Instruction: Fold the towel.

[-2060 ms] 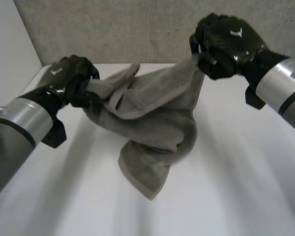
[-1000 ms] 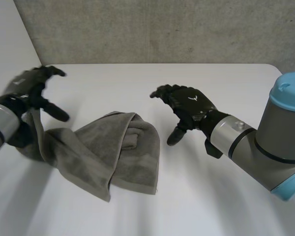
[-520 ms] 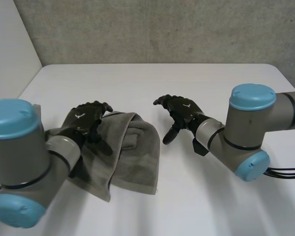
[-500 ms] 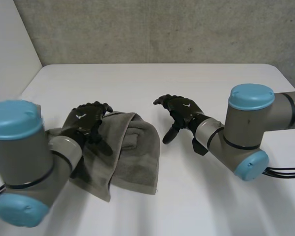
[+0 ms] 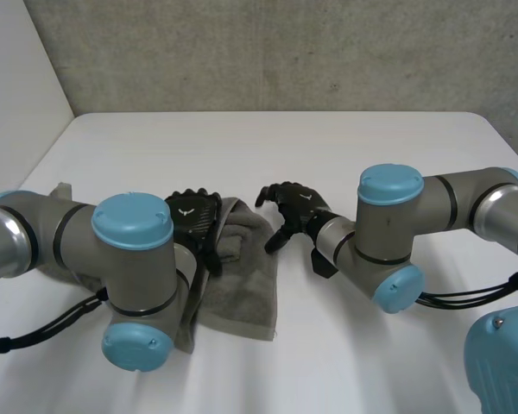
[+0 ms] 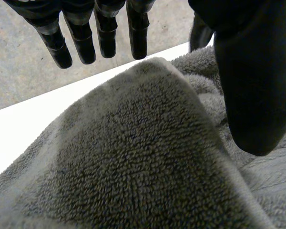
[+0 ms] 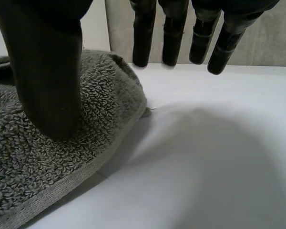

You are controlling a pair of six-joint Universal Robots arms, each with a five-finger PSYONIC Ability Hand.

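A grey towel (image 5: pixel 252 278) lies bunched and loosely doubled over on the white table (image 5: pixel 371 155), left of centre. My left hand (image 5: pixel 192 216) is over it just right of its middle, with straight fingers (image 6: pixel 102 33) spread above the towel's hump (image 6: pixel 133 162) and the thumb (image 6: pixel 252 86) held apart. The left arm hides much of the cloth. My right hand (image 5: pixel 292 205) sits at the towel's far right edge. Its thumb (image 7: pixel 47 71) is over the towel's hem (image 7: pixel 38 162), and its fingers (image 7: pixel 171 33) reach beyond the edge above bare table. Neither hand has cloth pinched.
A towel corner (image 5: pixel 65 188) sticks out behind the left arm near the table's left edge. A concrete wall (image 5: pixel 285 52) runs along the table's far side. Both elbows (image 5: pixel 131 285) (image 5: pixel 388 250) are folded low over the front half of the table.
Both arms have folded further inward. The left hand slid right across the towel, and the right hand moved left up to the towel's right edge.
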